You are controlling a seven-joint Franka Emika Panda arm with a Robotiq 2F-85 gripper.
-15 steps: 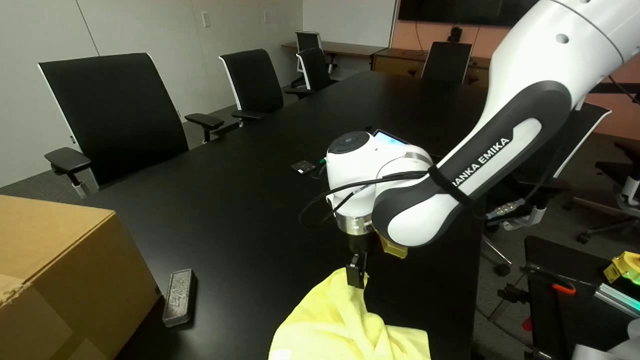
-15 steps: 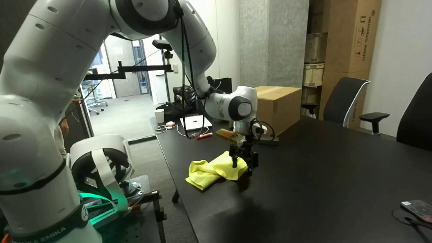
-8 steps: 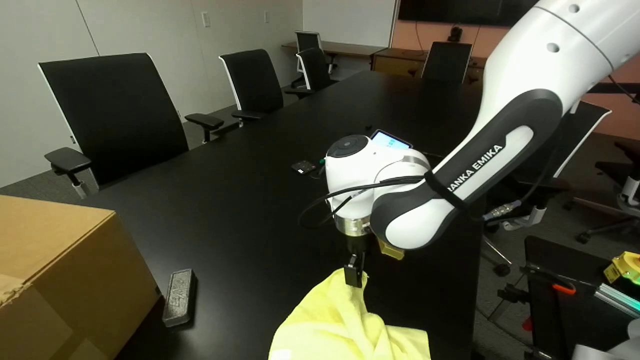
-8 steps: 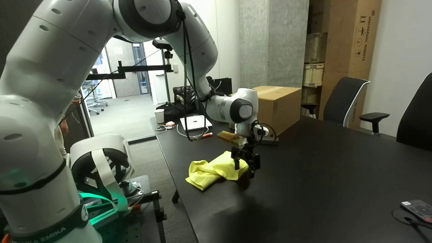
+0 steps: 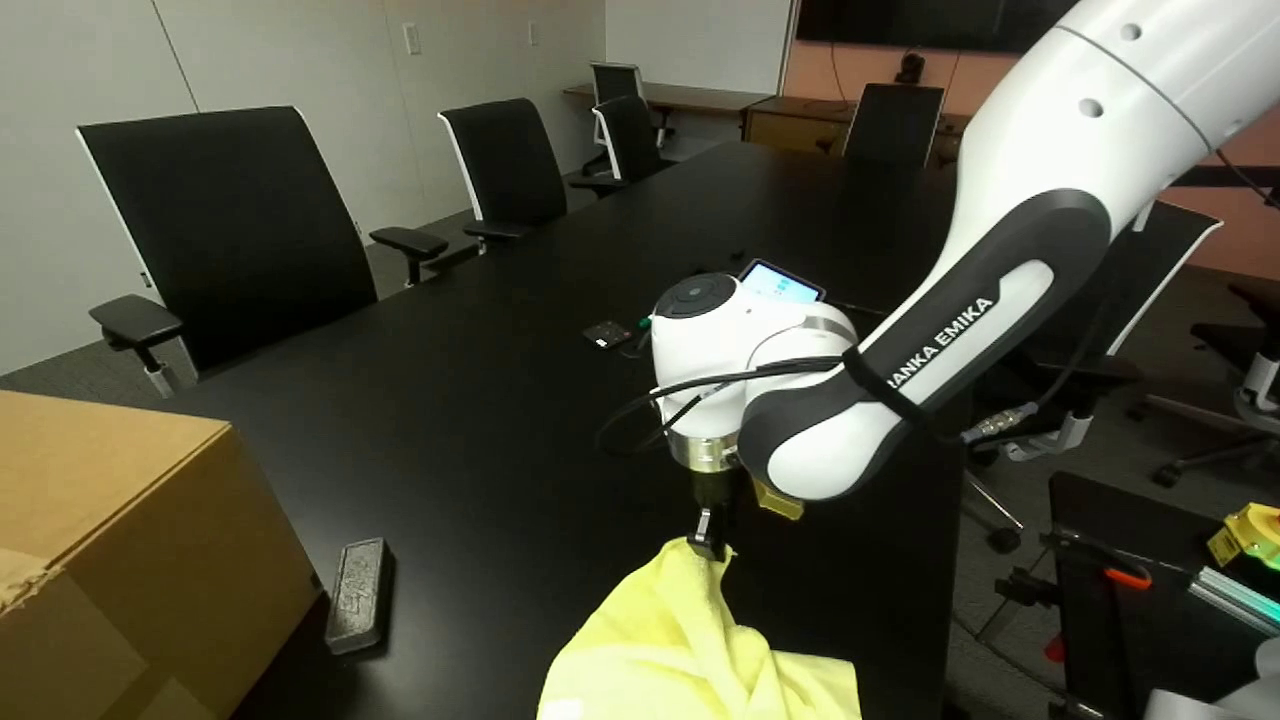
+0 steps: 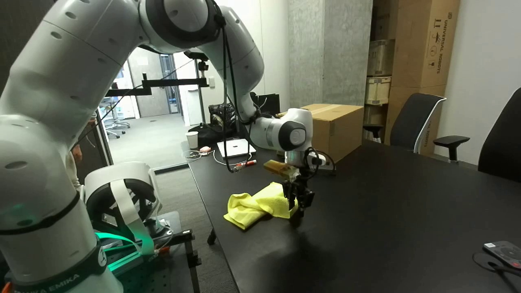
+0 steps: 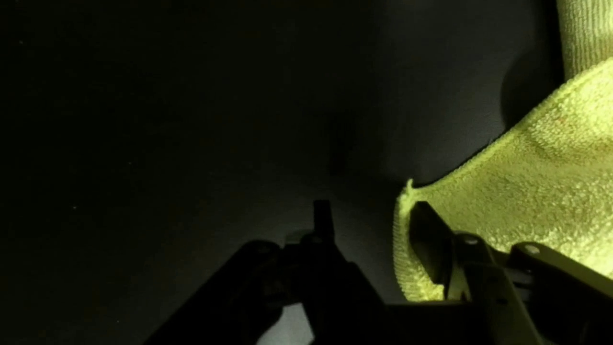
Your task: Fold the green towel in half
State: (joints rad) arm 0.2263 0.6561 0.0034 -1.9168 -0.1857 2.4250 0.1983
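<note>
The green towel [image 6: 260,205], pale yellow-green, lies bunched on the black table in both exterior views, partly cut off at the bottom of an exterior view [image 5: 690,650]. My gripper [image 7: 373,207] points down at one end of it, its fingers apart. In the wrist view, the right finger [image 7: 428,239] overlaps the towel's corner [image 7: 407,206], whose edge juts a little into the gap. The left finger [image 7: 323,215] stands over bare table, away from the cloth. Whether the right finger touches the towel or hovers above it, I cannot tell. Nothing is gripped.
A cardboard box [image 5: 130,560] and a dark oblong block [image 5: 358,595] stand on the table [image 6: 386,228]. A laptop [image 6: 237,147], a paper cup [image 6: 192,139] and a red marker [image 6: 249,162] lie toward the far end. A handset [image 6: 504,253] sits at the near right.
The fingers have drawn closer together within the last half second, still with a gap. The gripper has sunk slightly and shifted a little. The towel looks almost unmoved.
</note>
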